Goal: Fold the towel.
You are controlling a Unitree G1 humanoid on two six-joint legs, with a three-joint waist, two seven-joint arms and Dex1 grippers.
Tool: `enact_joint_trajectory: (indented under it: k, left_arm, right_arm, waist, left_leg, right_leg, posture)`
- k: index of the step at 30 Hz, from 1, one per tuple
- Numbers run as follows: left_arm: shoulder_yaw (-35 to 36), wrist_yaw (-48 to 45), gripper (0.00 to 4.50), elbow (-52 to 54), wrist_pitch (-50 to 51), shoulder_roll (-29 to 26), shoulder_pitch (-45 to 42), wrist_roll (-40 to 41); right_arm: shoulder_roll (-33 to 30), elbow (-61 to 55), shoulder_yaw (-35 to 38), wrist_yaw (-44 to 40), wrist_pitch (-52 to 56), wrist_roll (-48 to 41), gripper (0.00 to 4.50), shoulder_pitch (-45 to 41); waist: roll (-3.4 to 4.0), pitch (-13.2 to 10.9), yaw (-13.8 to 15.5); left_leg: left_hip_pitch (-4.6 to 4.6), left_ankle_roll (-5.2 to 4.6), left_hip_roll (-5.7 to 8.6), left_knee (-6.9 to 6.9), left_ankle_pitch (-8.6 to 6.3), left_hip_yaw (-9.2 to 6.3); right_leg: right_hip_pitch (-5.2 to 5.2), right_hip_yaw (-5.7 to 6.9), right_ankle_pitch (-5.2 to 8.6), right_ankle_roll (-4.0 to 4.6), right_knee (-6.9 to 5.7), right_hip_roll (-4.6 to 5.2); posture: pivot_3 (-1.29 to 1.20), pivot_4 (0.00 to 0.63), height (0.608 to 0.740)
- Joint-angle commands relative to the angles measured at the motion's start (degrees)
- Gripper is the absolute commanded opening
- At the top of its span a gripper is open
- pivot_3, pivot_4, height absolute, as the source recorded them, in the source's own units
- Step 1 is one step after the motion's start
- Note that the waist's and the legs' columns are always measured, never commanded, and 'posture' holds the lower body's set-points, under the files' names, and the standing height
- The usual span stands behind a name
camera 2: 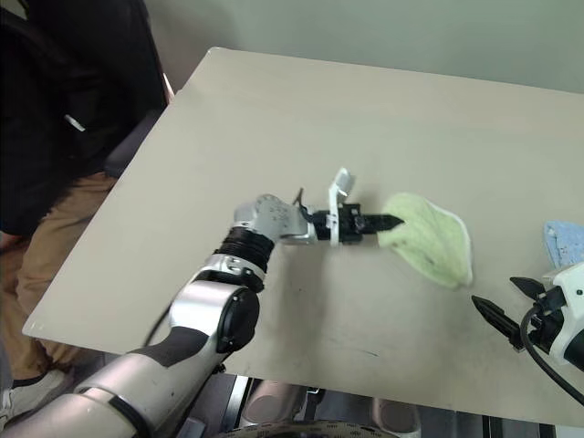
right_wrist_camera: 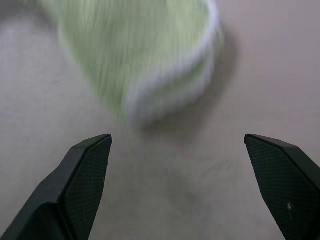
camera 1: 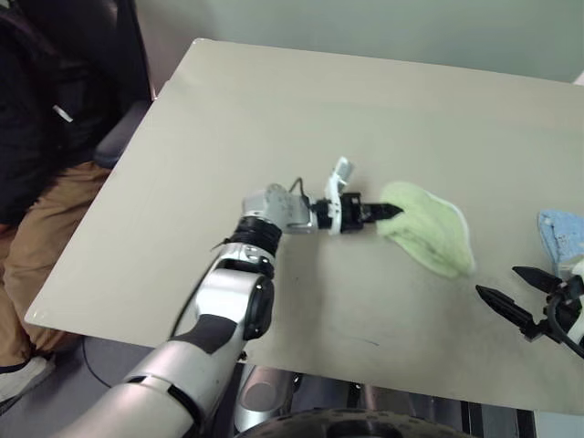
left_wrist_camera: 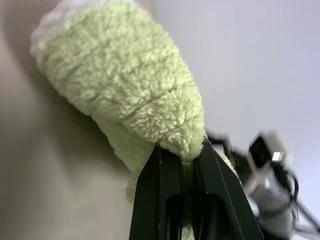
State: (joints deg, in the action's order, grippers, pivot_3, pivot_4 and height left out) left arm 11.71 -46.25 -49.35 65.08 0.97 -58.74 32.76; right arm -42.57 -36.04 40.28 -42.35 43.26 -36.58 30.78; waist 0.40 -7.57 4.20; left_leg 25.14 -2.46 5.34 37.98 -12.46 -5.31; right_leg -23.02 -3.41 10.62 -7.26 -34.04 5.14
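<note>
Nearest you, at the lower right of the head view, your right gripper (camera 1: 514,294) hovers over the bench (camera 1: 274,109) with its two black fingers spread wide and nothing between them; in its wrist view the fingers frame bare bench surface with the towel beyond their tips. Just past it, at the right edge of the frame, a light blue towel (camera 1: 561,233) lies on the bench. In the centre of the frame your left gripper (camera 1: 388,212) points toward the right, its fingers pinching the near left edge of the towel (camera 1: 429,228). The light green towel sits right of centre, held up off the bench in a loose flap, its white stitched edge curving along the right side. At the far left a seated person (camera 1: 41,173) is beside the bench.
</note>
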Motion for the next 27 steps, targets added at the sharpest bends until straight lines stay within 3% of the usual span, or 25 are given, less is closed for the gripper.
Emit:
enact_joint_trajectory:
  k: [1, 3, 12, 20, 27]
  left_arm:
    - [5.5, 4.2, 0.01, 3.7, 0.8, -3.3, -0.9, 2.8]
    - [7.1, 6.2, 0.01, 5.0, 0.9, -5.2, -0.9, 3.3]
    - [14.4, 11.9, 0.01, 4.7, -4.1, -14.6, -4.3, 4.6]
    - [19.7, 19.2, 0.01, -1.3, -18.5, -23.5, -6.3, 2.7]
    - [22.7, 31.5, 0.01, -0.5, -30.8, -25.9, -3.2, 0.1]
  right_arm:
    - [-0.4, 0.2, -1.0, 0.8, -0.7, 0.5, 4.5, -2.0]
    - [-0.8, 0.9, -2.0, 0.7, -0.8, 0.8, 4.5, -3.1]
    - [-2.9, 4.3, -6.5, -0.1, -1.3, 1.9, 4.5, -8.7]
    - [-4.4, 7.2, -10.2, -1.4, -2.3, 3.0, 4.5, -12.7]
    - [-6.5, 10.6, -11.9, -3.6, -3.5, 3.8, 4.5, -15.4]
  waist:
    - [0.07, 0.0, -0.5]
    - [0.0, -0.1, -0.9]
    - [-0.06, -0.1, -1.1]
    - [-0.05, -0.1, -1.2]
    - [-0.05, -0.1, -1.2]
  left_leg:
    - [-0.02, -0.07, -0.01, -0.01, 0.04, 0.0]
    - [-0.02, -0.46, -0.07, -0.04, 0.28, 0.0]
    - [0.07, -0.57, -0.07, 0.03, 0.27, -0.04]
    - [0.04, -0.53, -0.08, 0.0, 0.25, -0.05]
    - [0.08, -0.54, -0.08, 0.05, 0.26, -0.06]
  right_leg:
    - [0.0, 0.0, 0.02, -0.02, 0.0, 0.0]
    - [-0.06, 0.0, 0.03, -0.01, -0.02, -0.04]
    - [-0.05, 0.03, -0.23, 0.59, 0.0, -0.05]
    - [-0.11, 0.08, -0.19, 0.74, -0.03, -0.08]
    - [-0.13, 0.14, -0.17, 0.81, -0.03, -0.09]
  posture:
    - [0.0, 0.15, 0.74]
    - [0.0, 0.15, 0.74]
    - [0.0, 0.15, 0.74]
    - [0.0, 0.15, 0.74]
    - [0.0, 0.15, 0.74]
